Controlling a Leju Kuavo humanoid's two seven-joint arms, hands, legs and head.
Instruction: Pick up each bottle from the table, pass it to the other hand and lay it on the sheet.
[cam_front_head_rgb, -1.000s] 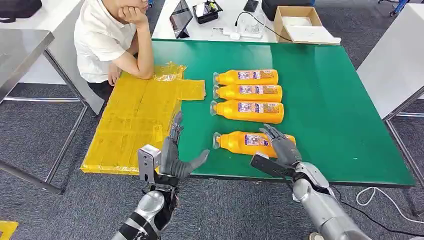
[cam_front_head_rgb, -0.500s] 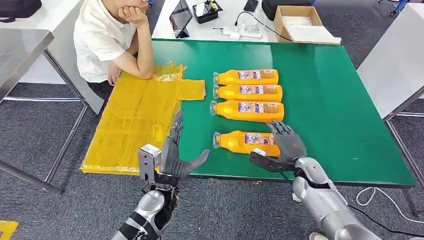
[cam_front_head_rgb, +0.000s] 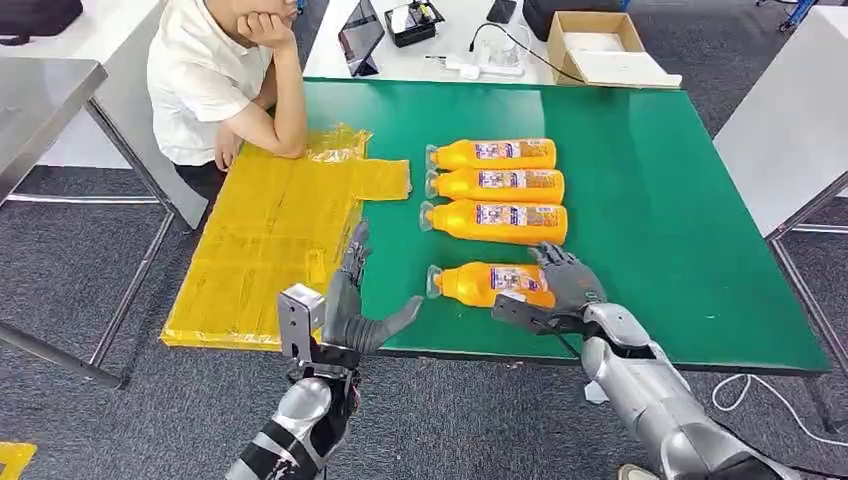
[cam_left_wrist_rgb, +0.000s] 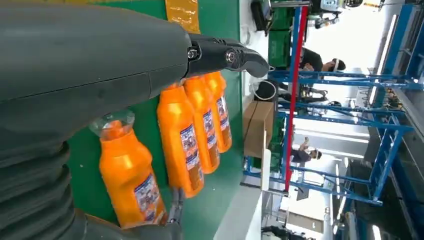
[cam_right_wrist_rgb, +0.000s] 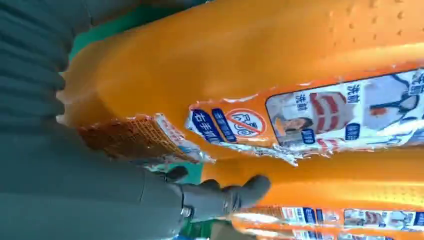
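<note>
one orange bottle (cam_front_head_rgb: 485, 284) lies nearest the tabletop's (cam_front_head_rgb: 650, 200) front edge, its base end about to be gripped by the right hand (cam_front_head_rgb: 562, 290). the left hand (cam_front_head_rgb: 350, 300) hovers spread and empty beside its cap.

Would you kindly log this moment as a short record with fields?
bottles: four orange bottles lying on the green table, clear caps toward the sheet
nearest bottle: right hand closing around its base end
left hand: fingers spread, holding nothing, at the table's near edge
yellow sheet: no bottles on it yet
person: seated, elbow on the sheet
</note>
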